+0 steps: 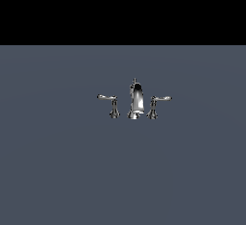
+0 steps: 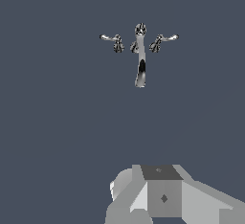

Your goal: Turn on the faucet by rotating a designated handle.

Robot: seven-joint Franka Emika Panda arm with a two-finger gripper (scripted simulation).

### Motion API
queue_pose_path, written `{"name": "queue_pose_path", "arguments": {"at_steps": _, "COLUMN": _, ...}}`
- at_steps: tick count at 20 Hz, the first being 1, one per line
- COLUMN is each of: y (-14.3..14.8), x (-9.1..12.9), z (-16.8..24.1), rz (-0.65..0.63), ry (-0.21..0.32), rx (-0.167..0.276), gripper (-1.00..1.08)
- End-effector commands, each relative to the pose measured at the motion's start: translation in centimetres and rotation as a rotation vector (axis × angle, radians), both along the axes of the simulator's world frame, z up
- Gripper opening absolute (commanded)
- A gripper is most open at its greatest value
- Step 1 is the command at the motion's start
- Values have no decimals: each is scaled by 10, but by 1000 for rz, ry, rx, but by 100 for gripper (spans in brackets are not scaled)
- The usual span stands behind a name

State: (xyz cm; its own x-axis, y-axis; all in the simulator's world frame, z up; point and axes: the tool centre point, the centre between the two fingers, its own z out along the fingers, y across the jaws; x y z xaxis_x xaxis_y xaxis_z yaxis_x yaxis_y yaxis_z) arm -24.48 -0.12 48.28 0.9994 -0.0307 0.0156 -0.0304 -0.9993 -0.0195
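The faucet (image 1: 136, 101) is a small chrome set standing on the grey floor in the middle of the exterior view, with a tall curved spout between two levers. The handle (image 1: 157, 104) is the lever on the exterior view's right, on a flared pedestal with its thin arm pointing right. The mirror-image lever (image 1: 110, 104) points left. In the wrist view the faucet (image 2: 140, 58) is seen from above and far off, with the handle (image 2: 161, 40) beside the spout. No gripper fingers show in either view.
A flat grey surface (image 1: 57, 171) spreads all around the faucet, under a black background. Grey blocky parts of my own arm (image 2: 162, 196) fill the edge of the wrist view, far from the faucet.
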Motion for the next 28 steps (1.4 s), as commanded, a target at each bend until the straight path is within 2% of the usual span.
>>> {"name": "queue_pose_path", "arguments": {"at_steps": 1, "y": 0, "x": 0, "z": 0, "rz": 0, "ry": 0, "rx": 0, "gripper": -100}}
{"name": "queue_pose_path", "arguments": {"at_steps": 8, "y": 3, "x": 8, "z": -8, "rz": -32, "ry": 1, "rx": 0, "gripper": -100}}
{"name": "queue_pose_path", "arguments": {"at_steps": 14, "y": 8, "x": 28, "z": -28, "rz": -110, "ry": 2, "rx": 1, "gripper": -100}}
{"name": "queue_pose_path", "arguments": {"at_steps": 20, "y": 13, "x": 59, "z": -59, "rz": -234, "ry": 4, "rx": 2, "gripper": -100}}
{"name": "queue_pose_path", "arguments": {"at_steps": 28, "y": 14, "x": 114, "z": -111, "rz": -439, "ry": 8, "rx": 3, "gripper": -100}}
